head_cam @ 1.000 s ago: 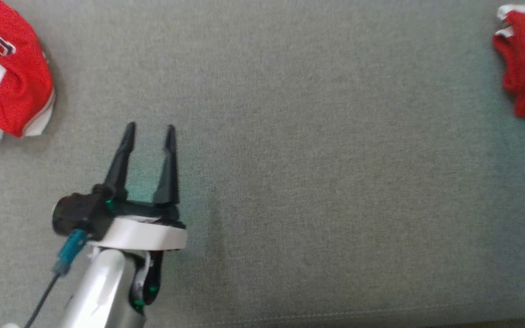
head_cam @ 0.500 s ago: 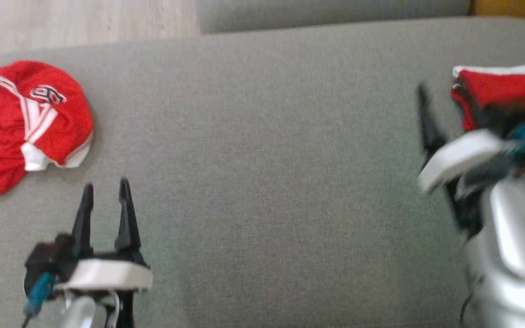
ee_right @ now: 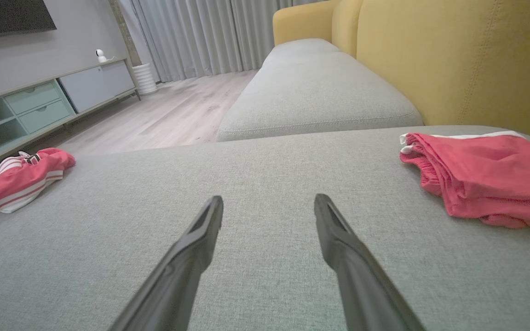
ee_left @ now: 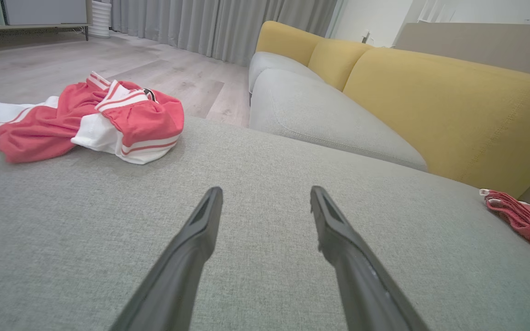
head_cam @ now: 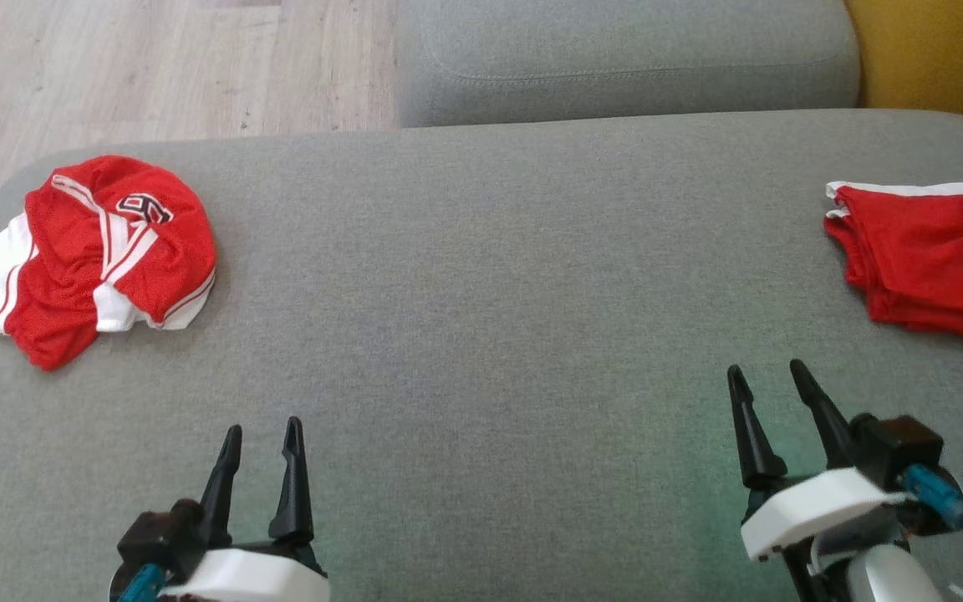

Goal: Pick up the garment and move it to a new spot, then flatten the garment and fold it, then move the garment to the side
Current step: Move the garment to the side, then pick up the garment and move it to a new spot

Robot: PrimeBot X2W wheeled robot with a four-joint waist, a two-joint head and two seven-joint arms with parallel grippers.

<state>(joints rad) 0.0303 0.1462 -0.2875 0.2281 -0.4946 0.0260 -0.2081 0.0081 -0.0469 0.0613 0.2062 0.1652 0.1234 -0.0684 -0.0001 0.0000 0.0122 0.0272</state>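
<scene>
On sofa [head_cam: 481, 293], left: crumpled garment [head_cam: 105, 251]
Right: folded garment [head_cam: 924, 251]
Our left pincer [head_cam: 262, 426]: apart
Our right pincer [head_cam: 764, 368]: apart

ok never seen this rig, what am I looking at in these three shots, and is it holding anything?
It is a wheeled robot with two arms, each ending in two long dark fingers. The top-down picture comes from its head camera: left gripper lower left, right gripper lower right. The other two come from cameras on each wrist, looking along that arm's own fingers. Both are open and hold nothing. Below them is a grey fabric sofa seat. On it lie a crumpled red-and-white jersey at the left and a folded red garment at the right.
</scene>
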